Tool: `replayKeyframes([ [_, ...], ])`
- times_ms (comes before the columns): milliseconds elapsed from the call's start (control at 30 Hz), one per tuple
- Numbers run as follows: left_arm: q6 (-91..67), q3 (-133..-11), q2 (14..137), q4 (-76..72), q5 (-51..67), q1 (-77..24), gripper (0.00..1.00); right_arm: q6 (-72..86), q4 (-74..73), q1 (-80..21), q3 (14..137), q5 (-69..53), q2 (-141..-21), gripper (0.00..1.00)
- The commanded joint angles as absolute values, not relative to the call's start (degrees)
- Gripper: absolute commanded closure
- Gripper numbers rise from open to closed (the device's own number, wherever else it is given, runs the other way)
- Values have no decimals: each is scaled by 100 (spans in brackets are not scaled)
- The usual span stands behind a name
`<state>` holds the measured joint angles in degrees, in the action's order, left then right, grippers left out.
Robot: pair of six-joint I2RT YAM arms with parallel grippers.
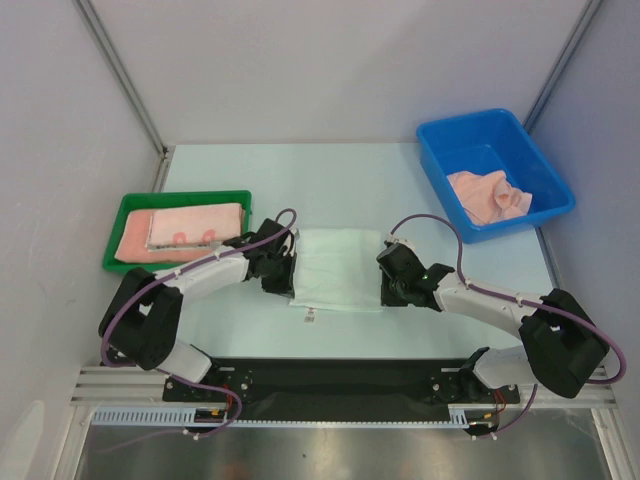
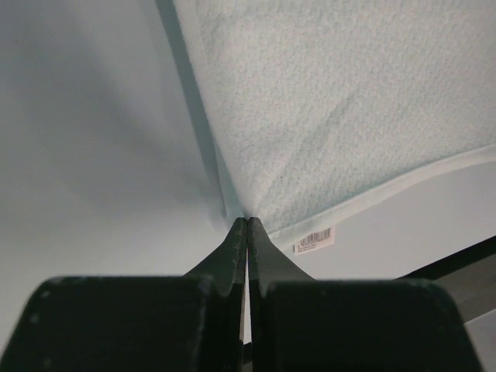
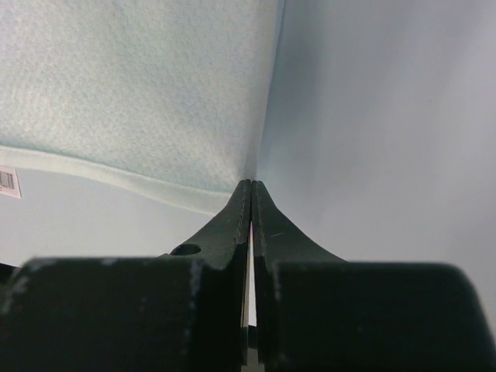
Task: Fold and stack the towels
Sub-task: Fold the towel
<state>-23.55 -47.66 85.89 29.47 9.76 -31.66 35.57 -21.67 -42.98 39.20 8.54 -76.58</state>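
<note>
A white towel (image 1: 340, 268) lies spread flat in the middle of the table, its small tag (image 1: 309, 318) at the near edge. My left gripper (image 1: 287, 277) is shut on its left edge; in the left wrist view the closed tips (image 2: 247, 222) pinch the cloth (image 2: 349, 101) near its corner, with creases fanning out and the tag (image 2: 314, 239) beside them. My right gripper (image 1: 387, 282) is shut on the right edge; its tips (image 3: 251, 184) meet the towel (image 3: 132, 85) at its near right corner. No navy-patterned towel is in view.
A green tray (image 1: 125, 207) at the left holds a folded salmon-pink towel (image 1: 185, 226). A blue bin (image 1: 440, 160) at the back right holds a crumpled pink towel (image 1: 490, 195). Grey walls close in the back and sides.
</note>
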Motion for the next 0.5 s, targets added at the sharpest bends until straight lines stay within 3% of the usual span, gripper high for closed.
replayKeyframes([
  [0, -2522, -5080, 8218, 2944, 1187, -3190, 100, 3612, -2022, -4315, 3894, 861, -7515, 100],
  [467, -2470, -4676, 8516, 2901, 765, -3190, 100, 3718, -1811, -4324, 3481, 721, -7480, 100],
])
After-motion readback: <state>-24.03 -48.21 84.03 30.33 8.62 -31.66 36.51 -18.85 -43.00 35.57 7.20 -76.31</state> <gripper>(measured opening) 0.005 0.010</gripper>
